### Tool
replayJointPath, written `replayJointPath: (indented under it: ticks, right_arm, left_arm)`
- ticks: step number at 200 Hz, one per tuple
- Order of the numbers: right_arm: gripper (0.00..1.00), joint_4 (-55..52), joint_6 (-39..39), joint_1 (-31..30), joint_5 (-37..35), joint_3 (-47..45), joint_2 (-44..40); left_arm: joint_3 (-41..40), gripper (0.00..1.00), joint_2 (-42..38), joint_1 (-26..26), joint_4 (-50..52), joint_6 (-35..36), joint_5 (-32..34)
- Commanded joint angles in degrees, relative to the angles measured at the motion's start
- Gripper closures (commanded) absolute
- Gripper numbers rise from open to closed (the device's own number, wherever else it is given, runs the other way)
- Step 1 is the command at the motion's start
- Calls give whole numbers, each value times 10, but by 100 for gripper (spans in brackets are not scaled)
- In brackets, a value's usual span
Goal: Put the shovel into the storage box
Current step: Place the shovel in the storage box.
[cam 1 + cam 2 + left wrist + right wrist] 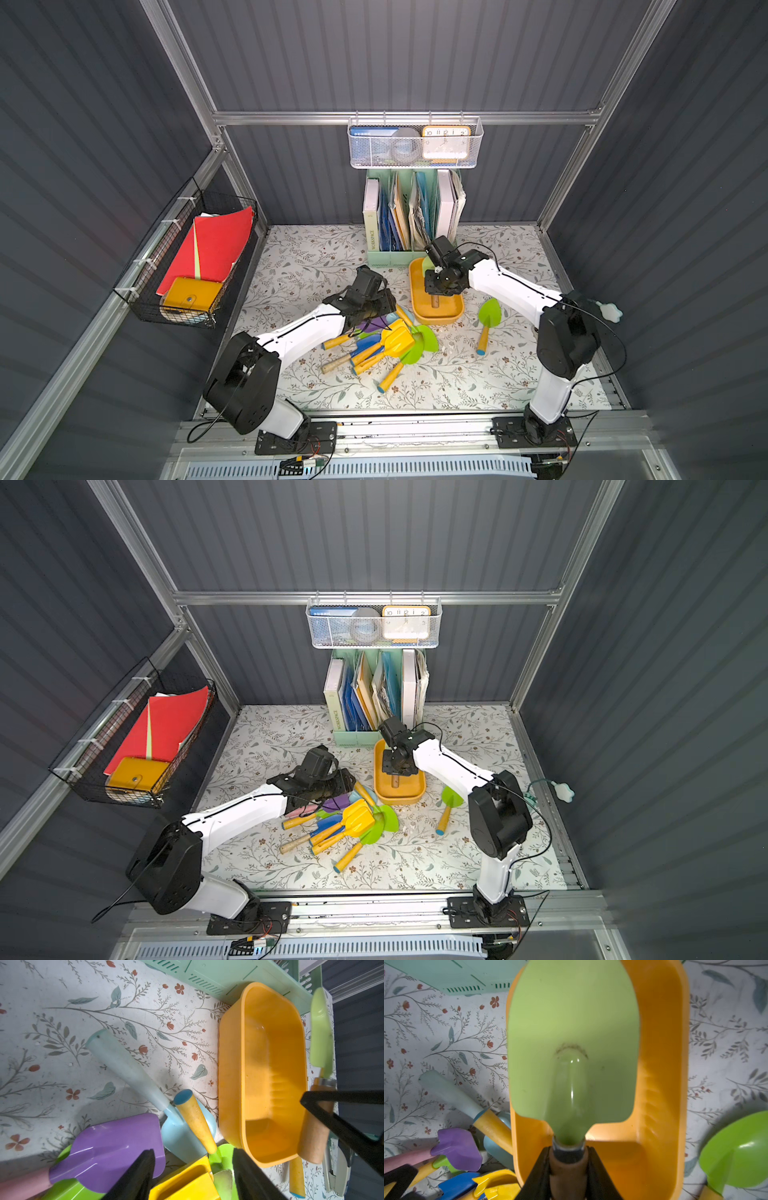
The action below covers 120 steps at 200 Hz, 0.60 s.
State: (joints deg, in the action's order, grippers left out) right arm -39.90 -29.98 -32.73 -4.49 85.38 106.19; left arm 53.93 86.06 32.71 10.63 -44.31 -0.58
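Observation:
My right gripper [568, 1159] is shut on the brown wooden handle of a pale green shovel [571, 1032]. It holds the shovel lengthwise above the yellow-orange storage box [660, 1084], blade toward the file rack. In both top views the handle [435, 300] shows over the storage box [446, 313] [409, 791]. My left gripper [192, 1153] is open, hovering over a pile of toy shovels [386, 340] beside the box. Purple [108, 1147], yellow [187, 1182] and light blue [128, 1072] shovels lie below it, none between its fingers.
A bright green shovel [488, 316] lies alone to the right of the box. The mint-green file rack [411, 216] stands just behind the box, with a white mesh basket [415, 143] hung above. A black wire basket [191, 266] hangs on the left wall.

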Motion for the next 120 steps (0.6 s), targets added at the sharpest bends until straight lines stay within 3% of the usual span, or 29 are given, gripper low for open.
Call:
replayJointPath:
  ticks: [1, 120]
  right_arm:
    - [81, 13, 6, 3, 24, 14, 25]
    - [80, 53, -12, 10, 42, 44, 127]
  left_arm:
    - [-6, 35, 5, 0, 16, -6, 10]
    - [-14, 35, 28, 1, 4, -11, 10]
